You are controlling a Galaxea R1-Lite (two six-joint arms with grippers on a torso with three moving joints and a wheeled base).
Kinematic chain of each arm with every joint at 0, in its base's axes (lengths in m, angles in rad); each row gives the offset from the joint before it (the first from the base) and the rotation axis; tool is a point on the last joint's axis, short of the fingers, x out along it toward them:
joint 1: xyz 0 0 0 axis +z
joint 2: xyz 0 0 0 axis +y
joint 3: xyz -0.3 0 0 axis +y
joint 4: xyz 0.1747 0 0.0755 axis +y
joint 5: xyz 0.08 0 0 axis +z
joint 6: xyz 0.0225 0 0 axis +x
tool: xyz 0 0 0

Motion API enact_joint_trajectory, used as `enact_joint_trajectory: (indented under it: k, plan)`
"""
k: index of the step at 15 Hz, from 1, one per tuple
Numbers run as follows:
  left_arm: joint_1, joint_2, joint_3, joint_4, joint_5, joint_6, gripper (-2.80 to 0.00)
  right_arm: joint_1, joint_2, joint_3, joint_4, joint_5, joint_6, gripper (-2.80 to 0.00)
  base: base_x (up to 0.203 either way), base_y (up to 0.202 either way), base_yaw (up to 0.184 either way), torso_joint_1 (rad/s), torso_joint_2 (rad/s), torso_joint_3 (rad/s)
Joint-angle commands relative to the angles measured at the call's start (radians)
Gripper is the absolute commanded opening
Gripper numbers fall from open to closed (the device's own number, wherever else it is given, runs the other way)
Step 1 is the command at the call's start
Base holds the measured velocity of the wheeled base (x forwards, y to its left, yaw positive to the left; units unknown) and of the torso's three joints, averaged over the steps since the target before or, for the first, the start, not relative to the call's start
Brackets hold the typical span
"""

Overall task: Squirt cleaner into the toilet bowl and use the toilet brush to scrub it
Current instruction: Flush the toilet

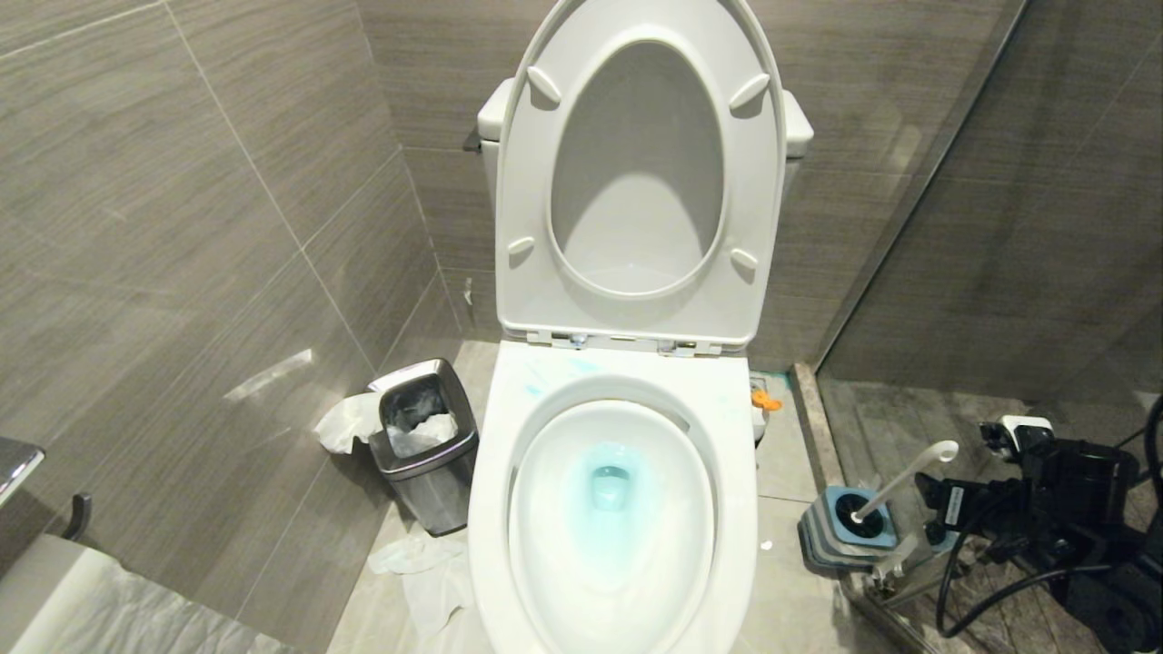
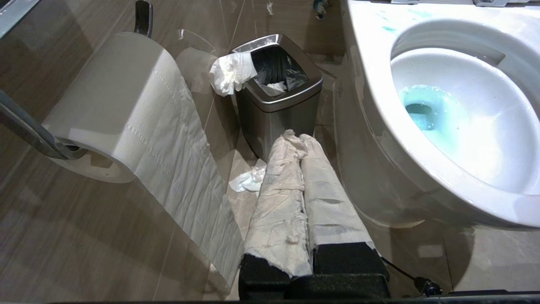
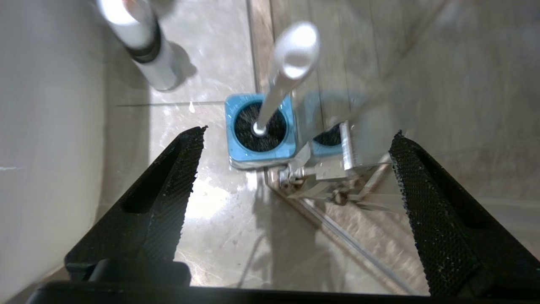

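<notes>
1. Head view, starting at your left: grey wood-grain wall tiles with a glossy streaked texture run down to one small square steel bin; it has a brushed metal shell and crumpled white paper spilling over its rim and onto the floor.
2. At the centre you see one toilet bowl, glossy white ceramic with an oval basin. Its long axis runs from you toward the back wall. The oval seat and lid stand raised against the cistern on chrome hinges.
3. The cleaner shows as a turquoise tint in the water at the basin's bottom, with thin smears on the rim near the hinges.
4. To your right, on the floor just beside the bowl and against the glass panel's metal bracket, one toilet brush sits in its square blue-and-grey ribbed holder. The slim white plastic handle tilts, its rounded tip pointing up and to the right, toward the black right gripper.
5. In the right wrist view, the right gripper is spread wide and holds nothing. Its two black, rough-textured fingers flank the holder from above, apart from the brush.
6. In the left wrist view, the left gripper hangs low between bin and bowl, two fingers wrapped in white tissue and pressed together, gripping nothing. One toilet-paper roll hangs beside it.
</notes>
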Motion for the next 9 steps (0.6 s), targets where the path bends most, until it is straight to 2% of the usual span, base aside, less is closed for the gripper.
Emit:
enact_joint_trajectory:
  k: [1, 4, 6, 9]
  plan:
    - [0.000, 0.001, 0.002, 0.000, -0.001, 0.000, -2.80, 0.003, -0.192, 0.080, -0.006, 0.019, -0.022, 0.00, 0.000, 0.000, 0.000, 0.000, 0.00, 0.000]
    - [0.000, 0.001, 0.002, 0.000, -0.001, 0.000, -2.80, 0.003, -0.365, 0.101, 0.000, 0.039, -0.088, 0.00, 0.000, 0.000, 0.000, 0.000, 0.00, 0.000]
    - [0.000, 0.001, 0.002, 0.000, -0.001, 0.000, -2.80, 0.003, -0.461, 0.094, 0.001, 0.084, -0.157, 0.00, 0.000, 0.000, 0.000, 0.000, 0.00, 0.000]
    - [0.000, 0.001, 0.002, 0.000, -0.001, 0.000, -2.80, 0.004, -0.556, -0.024, 0.035, 0.127, -0.230, 0.00, 0.000, 0.000, 0.000, 0.000, 0.00, 0.000]
